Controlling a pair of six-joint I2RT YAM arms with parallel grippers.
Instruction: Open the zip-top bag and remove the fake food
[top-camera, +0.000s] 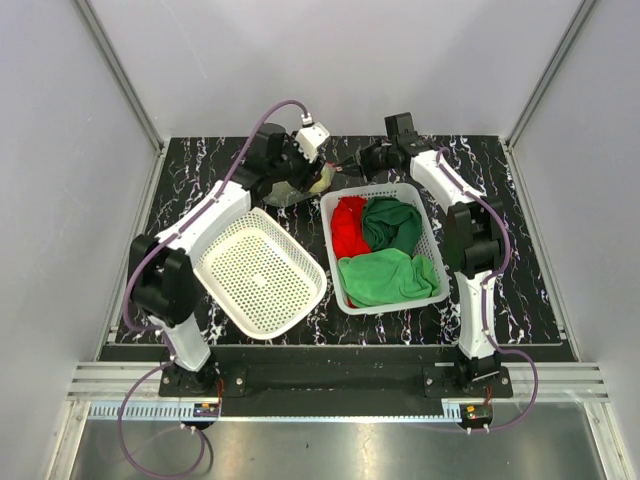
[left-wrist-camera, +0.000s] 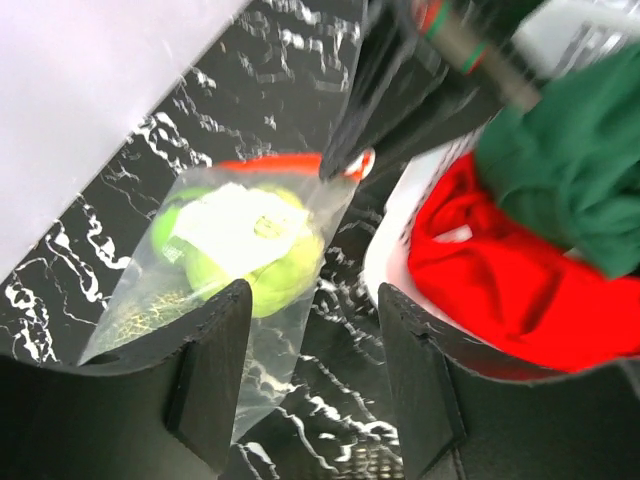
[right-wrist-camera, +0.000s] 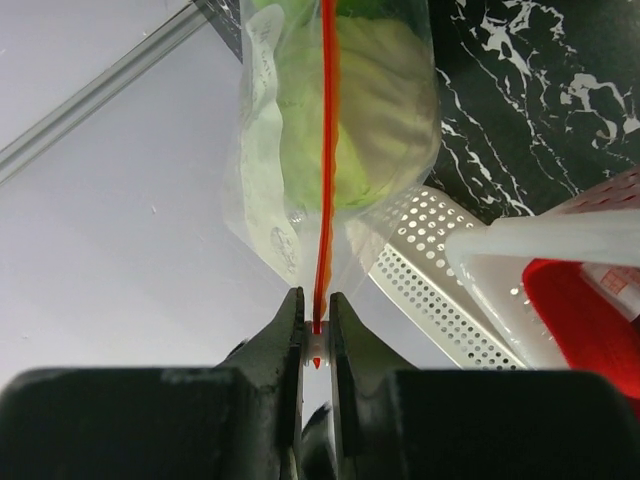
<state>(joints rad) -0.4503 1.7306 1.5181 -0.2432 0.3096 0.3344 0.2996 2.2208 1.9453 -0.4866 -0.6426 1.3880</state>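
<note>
The zip-top bag (left-wrist-camera: 240, 250) is clear plastic with a red-orange zip strip (right-wrist-camera: 326, 150) and hangs at the back of the table (top-camera: 300, 185). Inside it is fake food: a yellow-green ball (left-wrist-camera: 270, 270) and a pale cabbage-like ball (right-wrist-camera: 375, 120). My right gripper (right-wrist-camera: 318, 335) is shut on the end of the zip strip at the bag's corner, and it shows in the left wrist view (left-wrist-camera: 345, 165) pinching that corner. My left gripper (left-wrist-camera: 315, 330) is open beside the bag. Its left finger (left-wrist-camera: 210, 370) overlaps the plastic, and some of the plastic and bare table show between the fingers.
A white basket (top-camera: 433, 245) holding a red cloth (left-wrist-camera: 490, 270) and green cloths (left-wrist-camera: 570, 170) stands right of the bag. A second white perforated basket (top-camera: 260, 280) lies tilted under the left arm. White enclosure walls stand close behind the bag.
</note>
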